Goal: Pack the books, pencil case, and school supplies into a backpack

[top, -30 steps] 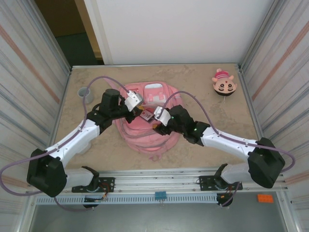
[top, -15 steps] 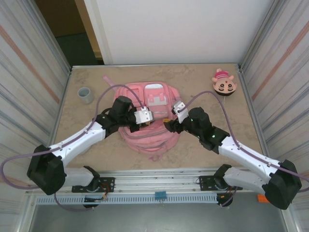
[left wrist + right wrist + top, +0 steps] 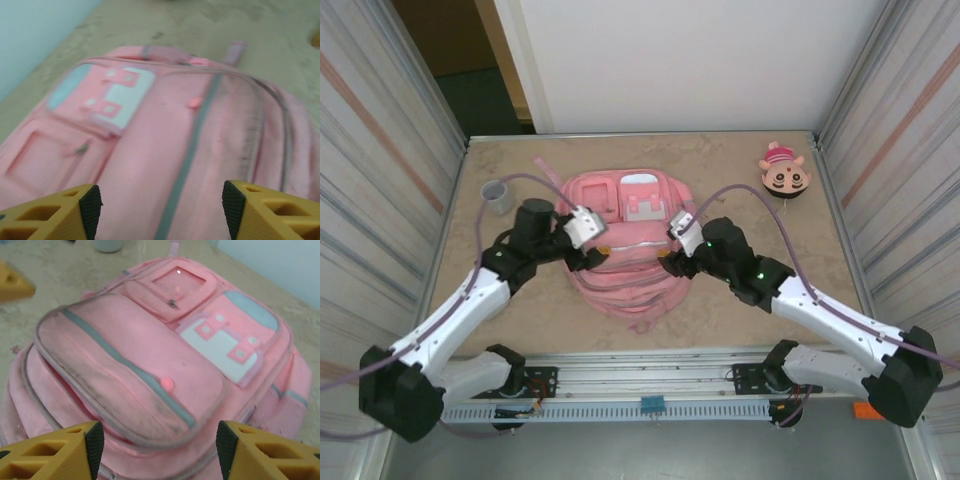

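Backpack [image 3: 625, 240], pink, soft: lies flat at the middle of the surface [image 3: 740, 180], nearer the far edge, front pockets facing up. Left tool [image 3: 161, 202]: fingers apart, nothing between them, poised over the backpack's left side. Right tool [image 3: 160, 440]: fingers apart, empty, over the backpack's right side. Grey cup [image 3: 498, 196]: near the far-left corner. Cartoon-face toy [image 3: 784, 176]: near the far-right corner, well apart from the backpack.

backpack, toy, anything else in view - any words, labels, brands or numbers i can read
None can be read.
On the pink backpack, the pale front patch bears only pink squares, no lettering.
On the cartoon-face toy: a drawn face, no words.
On the orange tag at the near edge: too small to read.
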Robot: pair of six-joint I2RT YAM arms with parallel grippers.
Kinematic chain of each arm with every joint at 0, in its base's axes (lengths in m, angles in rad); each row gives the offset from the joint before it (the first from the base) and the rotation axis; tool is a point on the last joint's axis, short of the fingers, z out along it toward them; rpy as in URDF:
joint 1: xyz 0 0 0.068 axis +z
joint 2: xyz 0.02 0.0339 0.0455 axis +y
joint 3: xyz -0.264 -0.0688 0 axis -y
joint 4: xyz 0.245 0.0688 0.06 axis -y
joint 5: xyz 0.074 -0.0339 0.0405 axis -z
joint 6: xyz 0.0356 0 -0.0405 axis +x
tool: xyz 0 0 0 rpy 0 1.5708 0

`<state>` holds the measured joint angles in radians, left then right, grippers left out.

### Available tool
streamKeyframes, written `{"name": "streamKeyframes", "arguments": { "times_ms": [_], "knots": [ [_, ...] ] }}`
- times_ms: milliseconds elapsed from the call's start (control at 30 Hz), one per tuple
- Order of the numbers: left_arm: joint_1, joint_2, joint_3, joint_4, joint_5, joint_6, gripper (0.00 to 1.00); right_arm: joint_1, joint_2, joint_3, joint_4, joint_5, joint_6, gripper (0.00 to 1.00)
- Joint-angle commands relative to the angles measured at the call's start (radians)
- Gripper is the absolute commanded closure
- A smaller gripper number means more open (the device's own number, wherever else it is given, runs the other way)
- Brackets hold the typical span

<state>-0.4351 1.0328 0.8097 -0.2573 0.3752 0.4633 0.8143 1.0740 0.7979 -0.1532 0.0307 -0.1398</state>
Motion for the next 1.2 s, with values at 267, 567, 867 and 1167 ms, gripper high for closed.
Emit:
{"name": "streamKeyframes", "arguments": {
  "times_ms": [267,567,867,1167],
  "knots": [
    [0.216,-0.104,-0.098,-0.030,-0.112,-0.467,0.29,0.201,0.309,0.210,-0.111,0.145,-0.262,0.37],
    [0.236,-0.105,-0.119,-0.011,-0.098,-0.534,0.29,0.218,0.423,0.211,-0.067,0.145,-0.340,0.38],
    [0.236,-0.105,-0.133,0.012,-0.097,-0.575,0.30,0.219,0.477,0.225,-0.018,0.158,-0.402,0.47],
    [0.251,-0.083,-0.139,-0.032,-0.157,-0.647,0.32,0.217,0.487,0.218,0.015,0.163,-0.429,0.44]
  ]
}}
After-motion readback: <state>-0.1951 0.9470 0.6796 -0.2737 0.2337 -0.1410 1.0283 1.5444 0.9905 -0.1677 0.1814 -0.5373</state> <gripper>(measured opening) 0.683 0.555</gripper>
